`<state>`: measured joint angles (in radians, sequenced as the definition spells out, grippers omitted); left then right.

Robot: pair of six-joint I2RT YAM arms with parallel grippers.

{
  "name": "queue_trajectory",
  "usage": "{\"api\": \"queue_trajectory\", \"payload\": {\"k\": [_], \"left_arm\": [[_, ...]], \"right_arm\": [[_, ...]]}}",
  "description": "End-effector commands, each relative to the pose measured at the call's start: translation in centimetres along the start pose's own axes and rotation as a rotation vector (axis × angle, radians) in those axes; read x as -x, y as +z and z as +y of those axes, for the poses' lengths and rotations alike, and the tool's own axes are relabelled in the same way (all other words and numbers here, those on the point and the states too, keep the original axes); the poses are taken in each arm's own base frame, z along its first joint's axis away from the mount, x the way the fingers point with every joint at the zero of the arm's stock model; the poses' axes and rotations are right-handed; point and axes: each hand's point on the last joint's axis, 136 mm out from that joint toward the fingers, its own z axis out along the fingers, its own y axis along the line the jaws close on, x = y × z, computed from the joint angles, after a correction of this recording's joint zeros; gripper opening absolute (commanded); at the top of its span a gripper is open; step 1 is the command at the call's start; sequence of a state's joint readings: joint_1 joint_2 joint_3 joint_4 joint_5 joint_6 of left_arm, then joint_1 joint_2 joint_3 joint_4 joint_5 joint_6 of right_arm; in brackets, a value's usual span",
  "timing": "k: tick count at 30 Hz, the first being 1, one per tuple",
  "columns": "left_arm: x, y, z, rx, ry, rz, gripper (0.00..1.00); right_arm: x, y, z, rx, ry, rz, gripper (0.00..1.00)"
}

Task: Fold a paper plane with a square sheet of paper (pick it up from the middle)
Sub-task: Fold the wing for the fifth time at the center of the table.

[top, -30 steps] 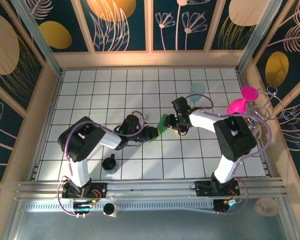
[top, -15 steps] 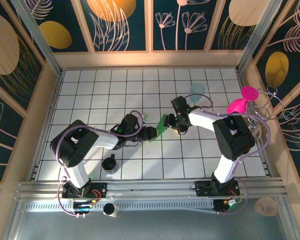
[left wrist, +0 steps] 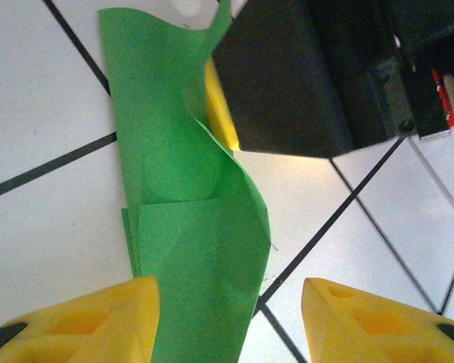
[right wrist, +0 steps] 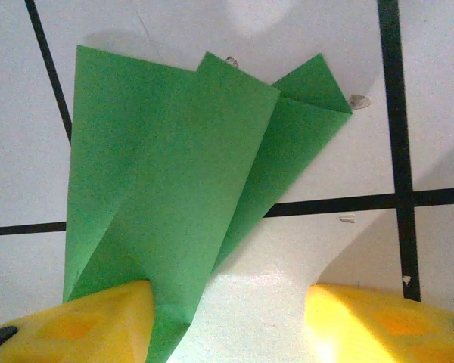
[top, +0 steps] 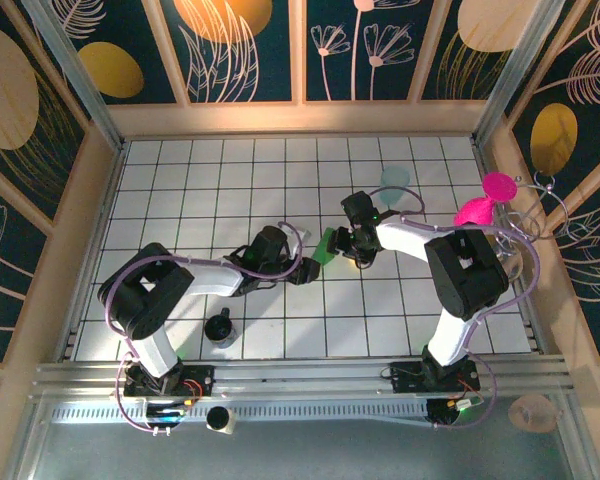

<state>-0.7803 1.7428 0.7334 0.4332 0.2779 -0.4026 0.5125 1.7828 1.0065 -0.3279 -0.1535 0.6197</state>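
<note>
Slippage threatens: the creased square sheet of paper sits on the tiled table between the arms, touching one finger of the right gripper and flanked by the left gripper, both with jaws apart, so its flaps could spring open; its near edge is cut off.

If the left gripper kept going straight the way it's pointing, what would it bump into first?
The folded green paper: it lies right between the open jaws of the left gripper. Just beyond it sits the right gripper, though how far behind is hard to judge.
</note>
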Motion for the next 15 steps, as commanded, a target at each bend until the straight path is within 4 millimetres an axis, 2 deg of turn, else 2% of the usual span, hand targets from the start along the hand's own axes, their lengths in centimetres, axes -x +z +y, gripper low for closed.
{"api": "queue_trajectory", "payload": {"k": [1,5,15], "left_arm": [[0.0,0.4,0.0,0.053,0.191,0.017,0.54],[-0.1,0.7,-0.1,0.07,0.271,0.017,0.55],[-2.2,2.0,1.1,0.115,0.347,0.075,0.57]], "right_arm": [[-1.3,3.7,-2.1,-0.068,0.006,0.034,0.59],[-1.3,3.7,-2.1,-0.069,0.006,0.035,0.59],[-1.2,3.7,-2.1,-0.07,0.011,0.036,0.59]]}}
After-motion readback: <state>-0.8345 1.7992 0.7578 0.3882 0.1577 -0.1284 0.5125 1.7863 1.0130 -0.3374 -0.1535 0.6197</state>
